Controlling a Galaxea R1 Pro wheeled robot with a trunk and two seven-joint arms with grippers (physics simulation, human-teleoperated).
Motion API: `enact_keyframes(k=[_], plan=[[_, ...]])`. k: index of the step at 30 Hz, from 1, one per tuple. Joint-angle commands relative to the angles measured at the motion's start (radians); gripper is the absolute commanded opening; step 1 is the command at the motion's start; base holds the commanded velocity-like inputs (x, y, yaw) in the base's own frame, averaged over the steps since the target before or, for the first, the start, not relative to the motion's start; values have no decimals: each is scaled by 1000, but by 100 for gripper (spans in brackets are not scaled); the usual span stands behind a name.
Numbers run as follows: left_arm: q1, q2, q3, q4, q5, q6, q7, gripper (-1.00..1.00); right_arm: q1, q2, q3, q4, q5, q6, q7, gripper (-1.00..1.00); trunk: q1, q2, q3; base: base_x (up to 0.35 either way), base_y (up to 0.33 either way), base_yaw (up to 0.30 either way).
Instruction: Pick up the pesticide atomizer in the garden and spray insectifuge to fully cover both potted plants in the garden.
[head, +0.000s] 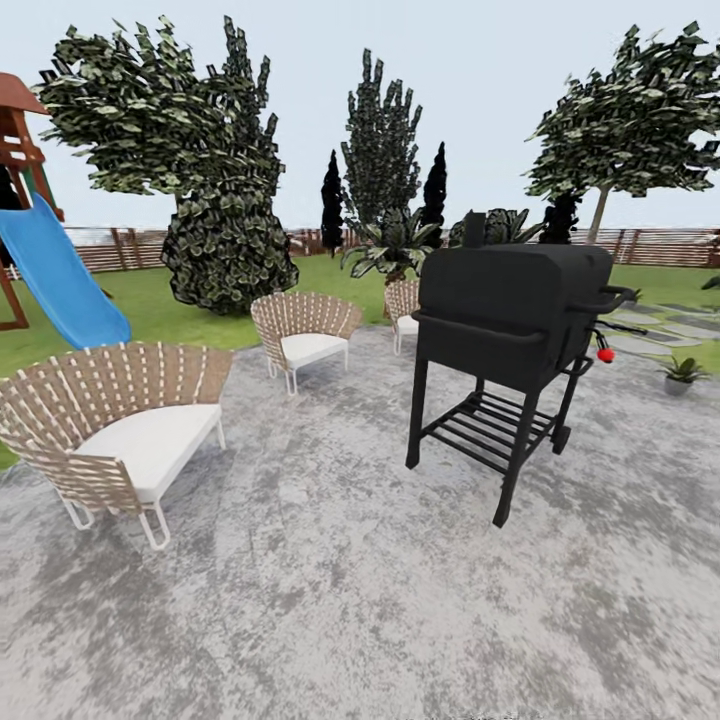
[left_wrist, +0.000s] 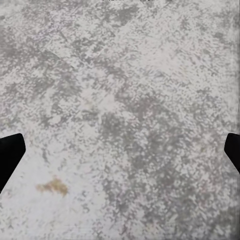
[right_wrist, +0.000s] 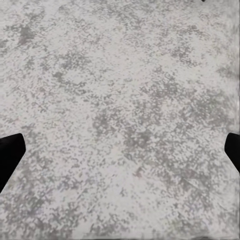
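One small potted plant (head: 681, 373) on the grey patio (head: 330, 600) at three o'clock, wholly in view past a black barbecue grill (head: 510, 320), both grippers' dark fingertips (left_wrist: 9, 156) (right_wrist: 9, 155) wide apart over bare paving, well away from the plant, wicker chair (head: 115, 430) at nine o'clock.

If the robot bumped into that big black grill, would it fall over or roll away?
Probably neither easily. The grill looks heavy: a big dark box on four legs spread wide on the flat grey patio. Its bulk sits high, so a hard shove up top might tip it. A small wheel seems to sit at one far leg, so it might swing slightly.
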Motion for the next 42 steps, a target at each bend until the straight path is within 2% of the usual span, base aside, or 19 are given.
enact_keyframes(k=[1,5,21,23,28,30,42], plan=[[0,1,1,0,0,-3,2,100,-1,0,-1,1,0,-3,0,100,0,-1,-1,0,0,-300],[0,2,2,0,1,-2,6,100,-1,0,-1,1,0,-3,0,100,0,-1,-1,0,0,-300],[-2,3,4,0,2,-2,10,100,-1,0,-1,1,0,-3,1,100,61,-113,-51,0,0,-300],[-2,4,13,0,2,-2,10,100,-1,0,-1,1,0,-3,1,100,69,-127,-57,0,0,-300],[-1,3,71,0,0,-2,8,100,-1,0,-1,1,-1,-3,0,100,88,-162,-73,0,0,-300],[-1,3,80,0,-3,-2,8,100,-1,0,-1,1,-1,-3,0,100,96,-176,-79,0,0,-300],[0,-2,77,1,-9,-2,4,100,-1,1,-1,1,-1,-3,0,100,142,-260,-117,0,0,-300]])
